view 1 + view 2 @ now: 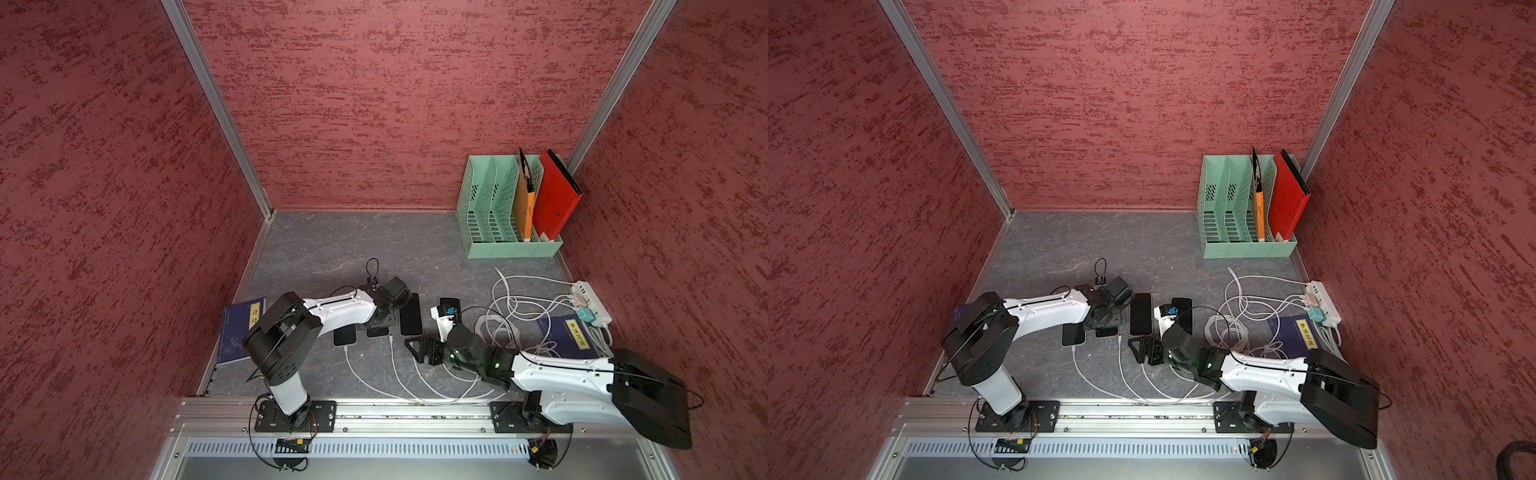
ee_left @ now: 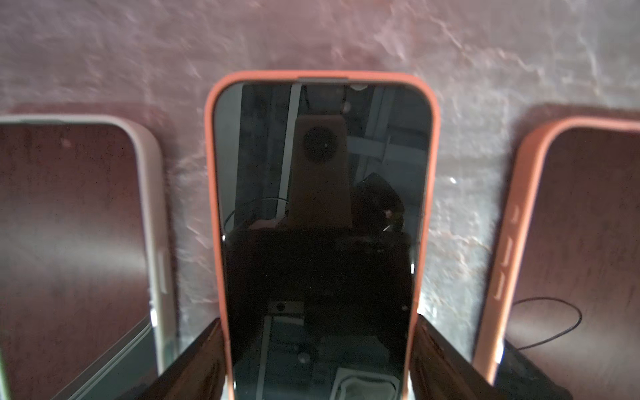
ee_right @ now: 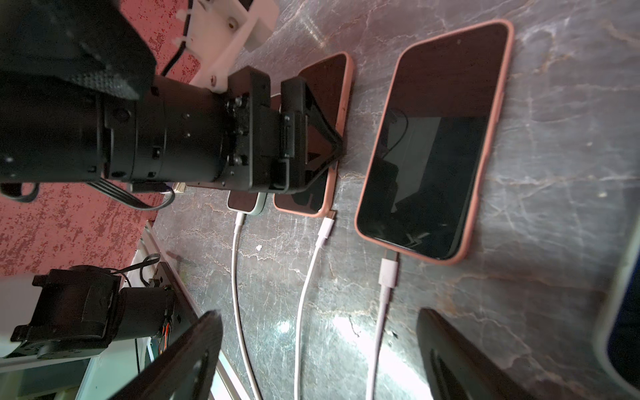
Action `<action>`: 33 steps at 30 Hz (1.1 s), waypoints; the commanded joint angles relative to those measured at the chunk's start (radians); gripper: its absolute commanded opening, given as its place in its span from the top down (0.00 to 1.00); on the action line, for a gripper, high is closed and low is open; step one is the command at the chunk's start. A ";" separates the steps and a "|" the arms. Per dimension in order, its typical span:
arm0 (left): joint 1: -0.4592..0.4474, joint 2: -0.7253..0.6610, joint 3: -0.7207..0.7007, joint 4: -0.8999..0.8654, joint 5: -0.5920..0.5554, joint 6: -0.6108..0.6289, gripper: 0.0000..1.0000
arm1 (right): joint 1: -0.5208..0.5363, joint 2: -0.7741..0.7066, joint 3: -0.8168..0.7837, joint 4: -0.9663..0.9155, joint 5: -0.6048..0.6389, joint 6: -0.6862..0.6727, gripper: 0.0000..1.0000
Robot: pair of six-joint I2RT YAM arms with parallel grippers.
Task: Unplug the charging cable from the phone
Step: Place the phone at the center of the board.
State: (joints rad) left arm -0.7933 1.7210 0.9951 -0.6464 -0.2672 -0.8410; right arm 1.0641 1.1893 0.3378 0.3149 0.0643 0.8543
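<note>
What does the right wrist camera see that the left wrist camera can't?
Only the right wrist view shows the white charging cables and the open right gripper. Only the left wrist view shows both fingers of the left gripper gripping the sides of the middle phone. Both show that phone, with the light-cased phone and the orange-cased phone beside it, on the table.

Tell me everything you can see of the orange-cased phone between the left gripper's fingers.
The orange-cased phone is a rounded rectangle: glossy dark unlit screen, matte rubbery-looking case. It lies flat, screen up, on the grey marbled tabletop between a white-cased phone and a second orange-cased phone. The left gripper presses against both long sides. Its white cable plug lies unplugged beside the bottom corner.
</note>
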 commanded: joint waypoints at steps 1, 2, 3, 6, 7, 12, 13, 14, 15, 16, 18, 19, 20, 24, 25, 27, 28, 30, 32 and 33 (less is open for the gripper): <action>-0.009 0.007 0.024 -0.023 -0.007 -0.024 1.00 | -0.013 -0.009 -0.013 0.035 0.000 0.006 0.08; -0.008 0.009 0.028 -0.027 -0.005 -0.024 1.00 | -0.013 -0.012 -0.015 0.031 0.004 0.004 0.08; -0.008 0.010 0.033 -0.037 -0.003 -0.027 1.00 | -0.015 -0.015 -0.017 0.032 0.006 0.005 0.08; -0.011 0.010 0.032 -0.045 0.014 -0.033 1.00 | -0.019 -0.024 -0.028 0.041 -0.005 0.010 0.08; -0.011 0.009 0.029 -0.041 0.022 -0.034 1.00 | -0.019 -0.028 -0.028 0.039 -0.004 0.008 0.08; -0.012 0.001 0.017 -0.043 0.050 -0.035 0.97 | -0.024 -0.039 -0.034 0.042 -0.009 0.012 0.08; -0.011 -0.003 0.014 -0.038 0.058 -0.032 0.95 | -0.024 -0.042 -0.035 0.039 -0.008 0.010 0.08; -0.012 -0.003 0.014 -0.040 0.061 -0.031 0.93 | -0.024 -0.044 -0.037 0.037 -0.004 0.011 0.08; -0.013 -0.002 0.014 -0.044 0.063 -0.030 0.90 | -0.024 -0.045 -0.040 0.038 -0.001 0.012 0.08; -0.014 -0.001 0.012 -0.046 0.069 -0.030 0.84 | -0.024 -0.045 -0.041 0.039 -0.002 0.013 0.08; -0.014 -0.005 0.001 -0.036 0.079 -0.028 0.59 | -0.024 -0.044 -0.041 0.041 -0.008 0.015 0.07; -0.014 -0.008 -0.002 -0.031 0.080 -0.027 0.48 | -0.024 -0.043 -0.040 0.042 -0.008 0.015 0.06; -0.013 -0.011 -0.003 -0.030 0.080 -0.025 0.38 | -0.024 -0.043 -0.040 0.041 -0.005 0.014 0.05; -0.011 -0.029 0.001 -0.034 0.065 -0.014 0.00 | -0.024 -0.040 -0.037 0.039 -0.009 0.016 0.02; -0.009 -0.034 0.004 -0.039 0.058 -0.011 0.00 | -0.024 -0.038 -0.033 0.036 -0.012 0.013 0.02; -0.005 -0.048 0.010 -0.056 0.045 -0.007 0.00 | -0.024 -0.036 -0.030 0.030 -0.007 0.011 0.02; -0.003 -0.058 0.012 -0.064 0.039 -0.005 0.00 | -0.024 -0.036 -0.029 0.030 -0.006 0.012 0.02; -0.005 -0.099 0.009 -0.065 0.020 0.000 0.00 | -0.024 -0.035 -0.027 0.029 -0.011 0.012 0.02; -0.014 -0.167 -0.003 -0.058 -0.019 0.000 0.00 | -0.024 -0.030 -0.014 -0.001 -0.003 0.013 0.02; -0.020 -0.212 -0.016 -0.050 -0.040 0.001 0.00 | -0.024 -0.027 0.001 -0.039 0.012 0.016 0.02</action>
State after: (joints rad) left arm -0.8028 1.6073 0.9951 -0.6971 -0.2295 -0.8551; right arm 1.0470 1.1584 0.3126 0.3256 0.0574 0.8673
